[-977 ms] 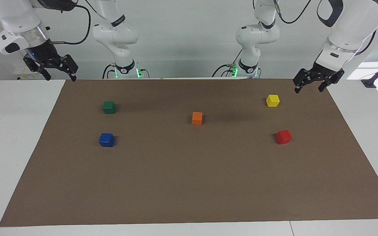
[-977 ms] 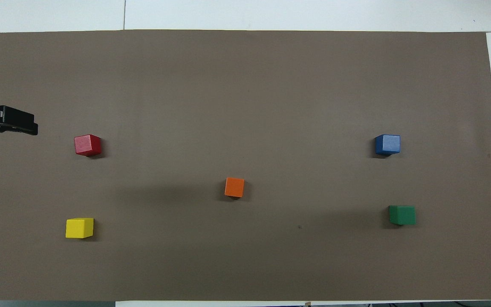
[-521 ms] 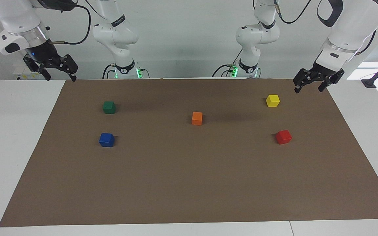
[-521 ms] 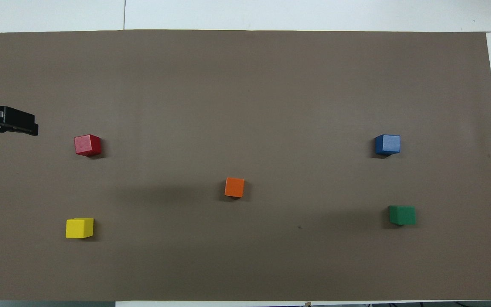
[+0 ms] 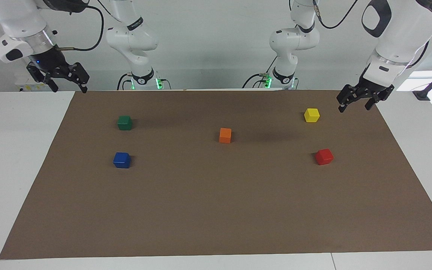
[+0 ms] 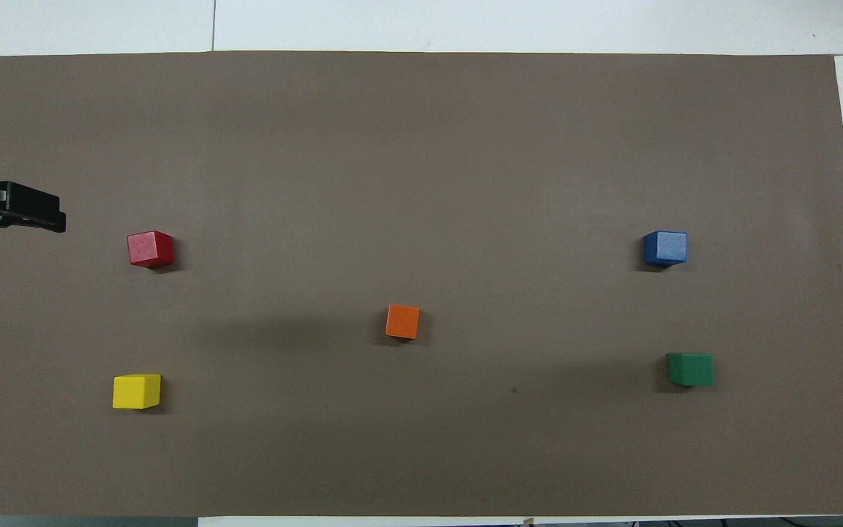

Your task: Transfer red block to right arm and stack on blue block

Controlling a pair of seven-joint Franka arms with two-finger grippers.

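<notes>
Hanging open and empty at the facing view's upper right, the left claw (image 5: pixel 357 102) is well above the red block (image 5: pixel 324 156) at middle right; the right claw (image 5: pixel 59 78) waits open, upper left.

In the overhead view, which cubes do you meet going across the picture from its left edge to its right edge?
yellow cube → red block → orange cube → blue block → green cube
</notes>
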